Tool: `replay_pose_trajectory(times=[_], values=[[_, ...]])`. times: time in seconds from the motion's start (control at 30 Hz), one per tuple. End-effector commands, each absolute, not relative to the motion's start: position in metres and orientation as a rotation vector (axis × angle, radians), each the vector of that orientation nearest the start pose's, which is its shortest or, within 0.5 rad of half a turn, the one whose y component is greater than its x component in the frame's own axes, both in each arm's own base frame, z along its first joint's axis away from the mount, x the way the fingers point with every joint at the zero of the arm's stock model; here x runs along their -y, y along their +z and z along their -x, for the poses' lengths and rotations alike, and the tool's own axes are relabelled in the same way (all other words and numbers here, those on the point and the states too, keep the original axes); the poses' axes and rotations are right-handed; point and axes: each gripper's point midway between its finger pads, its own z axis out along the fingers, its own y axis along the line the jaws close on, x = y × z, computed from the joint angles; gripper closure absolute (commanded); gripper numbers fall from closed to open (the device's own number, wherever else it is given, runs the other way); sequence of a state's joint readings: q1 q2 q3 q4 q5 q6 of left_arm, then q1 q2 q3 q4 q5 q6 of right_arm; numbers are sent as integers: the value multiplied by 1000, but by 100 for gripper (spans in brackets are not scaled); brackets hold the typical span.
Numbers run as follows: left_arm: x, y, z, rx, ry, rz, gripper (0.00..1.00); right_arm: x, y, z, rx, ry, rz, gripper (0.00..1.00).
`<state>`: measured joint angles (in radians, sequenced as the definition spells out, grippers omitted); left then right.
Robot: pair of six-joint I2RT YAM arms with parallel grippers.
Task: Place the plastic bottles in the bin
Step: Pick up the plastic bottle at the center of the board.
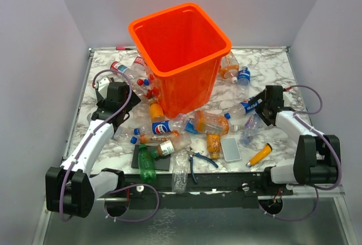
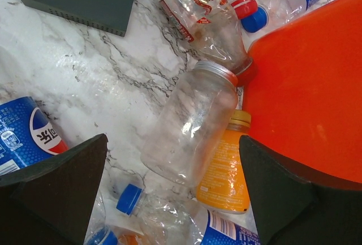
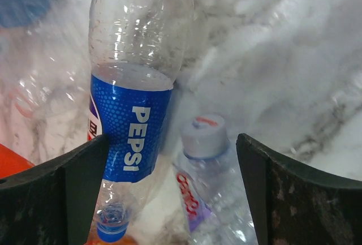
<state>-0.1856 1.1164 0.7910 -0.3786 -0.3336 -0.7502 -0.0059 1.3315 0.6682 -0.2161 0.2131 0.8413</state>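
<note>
The left gripper (image 2: 172,154) stands wide open above the marble table (image 2: 85,69). Its two dark fingers (image 2: 62,188) are far apart and hold nothing. Under the gap between them lies a wide clear bottle (image 2: 189,126) with a silver lid. As far as the wrist view shows, it touches neither finger. Just beside it, toward the finger on the right of that view, lies an orange bottle (image 2: 226,166) with a yellow cap. The bin (image 2: 305,86) is close on the same side, with its orange wall just past that finger. Near the other finger lies a blue Pepsi bottle (image 2: 25,137). Ahead of the gripper a crushed bottle with a red label (image 2: 203,13) rests against the bin.

The right gripper (image 3: 171,143) is also wide open and empty. A clear bottle with a blue Pepsi label (image 3: 133,86) lies under its gap, close to one finger (image 3: 62,194). The edge of this finger covers a little of the label, and I cannot tell if they touch. Near the other finger lies a smaller bottle with a pale cap (image 3: 203,143) and red letters.

In the top view the bin (image 1: 186,81) stands upright between the left gripper (image 1: 125,104) and the right gripper (image 1: 263,104), a little beyond them. The other bottles (image 1: 209,123) lie on the table around its foot.
</note>
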Motion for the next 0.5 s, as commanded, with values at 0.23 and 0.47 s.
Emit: replay_pose_trajectory(times=[0.23,0.47], values=[[36,149,-323,-2079,-179,755,1,31,55,-377,-2106,39,-1101,9],[36,149,-323,-2078,-182,755,1,32,75,-396,-2060,110,-1074,2]])
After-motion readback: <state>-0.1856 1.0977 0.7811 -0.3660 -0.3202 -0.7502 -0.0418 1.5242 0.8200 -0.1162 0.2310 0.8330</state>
